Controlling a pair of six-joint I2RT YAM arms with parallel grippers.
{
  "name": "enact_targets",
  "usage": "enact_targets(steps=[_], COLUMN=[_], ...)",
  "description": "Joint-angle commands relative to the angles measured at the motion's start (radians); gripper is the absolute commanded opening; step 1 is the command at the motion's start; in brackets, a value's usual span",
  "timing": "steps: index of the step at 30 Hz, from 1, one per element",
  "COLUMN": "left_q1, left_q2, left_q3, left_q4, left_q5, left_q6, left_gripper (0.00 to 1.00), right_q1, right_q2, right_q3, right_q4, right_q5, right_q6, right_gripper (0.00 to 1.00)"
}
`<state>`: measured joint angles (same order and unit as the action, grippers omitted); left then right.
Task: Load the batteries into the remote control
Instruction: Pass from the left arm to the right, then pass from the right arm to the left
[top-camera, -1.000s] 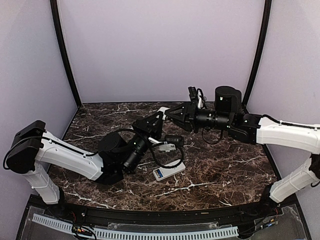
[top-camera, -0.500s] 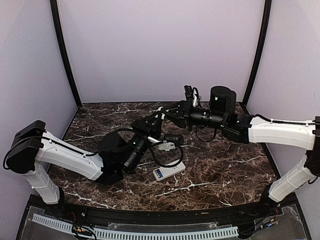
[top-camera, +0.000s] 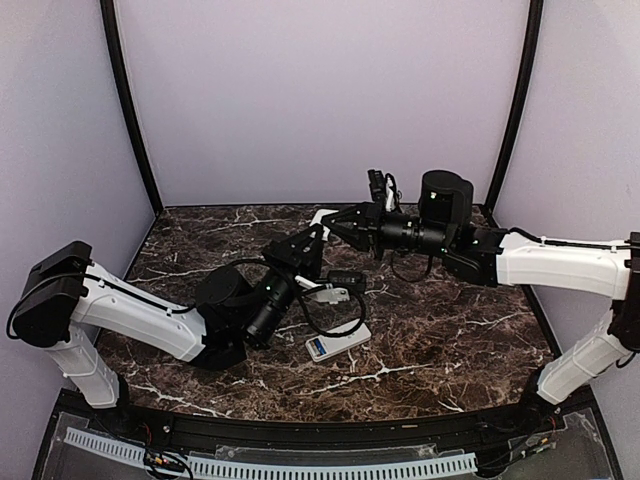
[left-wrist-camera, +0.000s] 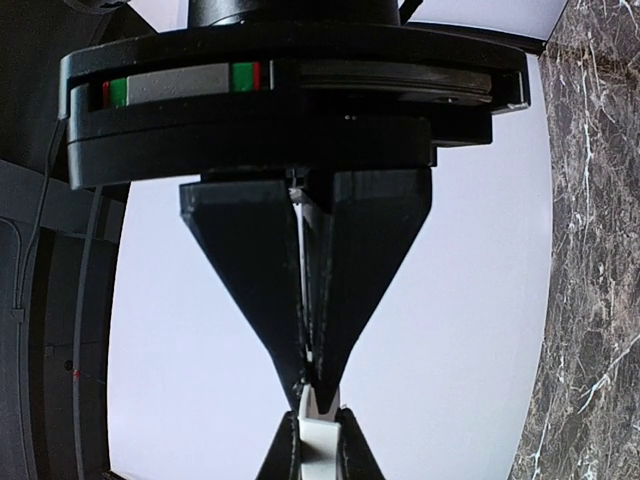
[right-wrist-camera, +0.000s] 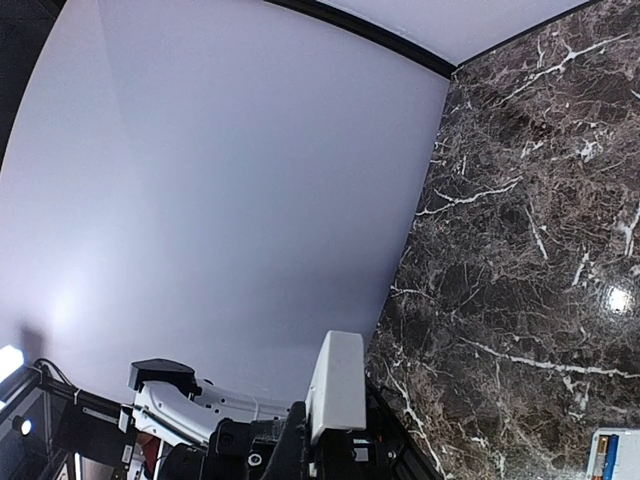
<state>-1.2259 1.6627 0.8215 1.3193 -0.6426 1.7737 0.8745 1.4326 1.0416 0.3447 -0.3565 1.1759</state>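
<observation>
The remote control (top-camera: 338, 345) lies flat on the marble table in front of the left arm; its corner also shows at the edge of the right wrist view (right-wrist-camera: 612, 455). Above the table's middle, a small flat white cover (top-camera: 322, 214) hangs between both grippers. My left gripper (top-camera: 316, 234) is shut on its thin edge (left-wrist-camera: 312, 385). My right gripper (top-camera: 331, 222) is shut on the other end, where the cover (right-wrist-camera: 337, 385) sticks up between its fingers. In the left wrist view the right gripper's fingers (left-wrist-camera: 358, 456) clamp the cover (left-wrist-camera: 318, 440). The batteries show in the open end of the remote.
The dark marble table (top-camera: 450, 330) is enclosed by pale walls at the back and sides, with black posts (top-camera: 130, 110) in the corners. The left arm's wrist camera and cable (top-camera: 345, 280) hang just above the remote. The left arm (right-wrist-camera: 190, 408) shows low in the right wrist view.
My right gripper has moved left to meet the left gripper and has closed on the free end of the white cover. The left arm and the remote have stayed put.
</observation>
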Motion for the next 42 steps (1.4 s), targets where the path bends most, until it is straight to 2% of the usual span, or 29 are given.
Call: enact_targets(steps=[1, 2, 3, 6, 11, 13, 15, 16, 17, 18, 19, 20, 21, 23, 26, 30, 36, 38, 40, 42], left_q1=[-0.004, -0.004, -0.004, -0.015, -0.077, -0.105, -0.121, -0.121, -0.114, -0.104, -0.078, -0.065, -0.049, -0.042, -0.041, -0.042, -0.031, -0.03, -0.03, -0.017], left_q2=[0.0, 0.0, 0.001, 0.001, -0.031, -0.073, -0.157, -0.24, -0.288, -0.377, -0.457, -0.492, -0.546, -0.6, -0.609, -0.56, -0.457, -0.399, -0.383, -0.383], left_q3=[-0.009, -0.011, -0.011, -0.019, -0.06, -0.09, -0.101, -0.099, -0.086, -0.077, -0.063, -0.063, -0.079, -0.12, -0.157, -0.186, -0.225, -0.244, -0.304, -0.376], left_q4=[0.297, 0.297, 0.297, 0.297, 0.286, 0.179, -0.074, -0.335, -0.468, -0.74, -0.852, -0.985, -1.023, -1.09, -1.202, -1.251, -1.151, -1.094, -0.96, -0.794], left_q5=[0.023, 0.023, 0.023, 0.004, -0.068, -0.115, -0.146, -0.126, -0.049, 0.008, 0.139, 0.192, 0.273, 0.336, 0.356, 0.352, 0.356, 0.328, 0.307, 0.342], left_q6=[-0.007, -0.008, -0.011, -0.03, -0.164, -0.285, -0.516, -0.719, -0.841, -1.072, -1.169, -1.317, -1.366, -1.433, -1.475, -1.491, -1.484, -1.479, -1.471, -1.475], left_gripper=[0.08, 0.15, 0.31, 0.56, 0.77, 0.82, 0.83, 0.83, 0.83, 0.83, 0.83, 0.83, 0.83, 0.86, 0.92, 0.98, 0.99, 0.99, 0.99, 0.99], right_q1=[-0.003, -0.004, -0.006, -0.013, -0.045, -0.067, -0.074, -0.075, -0.076, -0.078, -0.08, -0.083, -0.084, -0.085, -0.085, -0.078, -0.038, -0.025, -0.017, -0.011], right_q2=[-0.009, -0.012, -0.017, -0.029, -0.039, -0.029, -0.014, -0.002, 0.013, 0.028, 0.045, 0.061, 0.076, 0.107, 0.17, 0.236, 0.311, 0.341, 0.36, 0.374], right_q3=[0.025, 0.025, 0.026, 0.022, 0.036, 0.054, 0.09, 0.121, 0.134, 0.155, 0.168, 0.176, 0.178, 0.167, 0.137, 0.097, 0.057, 0.03, 0.006, -0.008], right_q4=[0.011, 0.007, 0.003, -0.005, -0.057, -0.121, -0.24, -0.305, -0.371, -0.426, -0.479, -0.517, -0.535, -0.533, -0.483, -0.394, -0.349, -0.288, -0.243, -0.212], right_q5=[-0.012, -0.01, -0.009, -0.016, -0.109, -0.17, -0.22, -0.245, -0.266, -0.284, -0.3, -0.316, -0.353, -0.425, -0.503, -0.569, -0.604, -0.632, -0.644, -0.648], right_q6=[-0.073, -0.081, -0.089, -0.113, -0.219, -0.327, -0.464, -0.531, -0.583, -0.623, -0.648, -0.669, -0.682, -0.691, -0.672, -0.641, -0.655, -0.643, -0.627, -0.617], right_gripper=[0.0, 0.0, 0.0, 0.0, 0.0, 0.0, 0.0, 0.0, 0.0, 0.0, 0.0, 0.0, 0.0, 0.0, 0.0, 0.0, 0.0, 0.0, 0.0, 0.0])
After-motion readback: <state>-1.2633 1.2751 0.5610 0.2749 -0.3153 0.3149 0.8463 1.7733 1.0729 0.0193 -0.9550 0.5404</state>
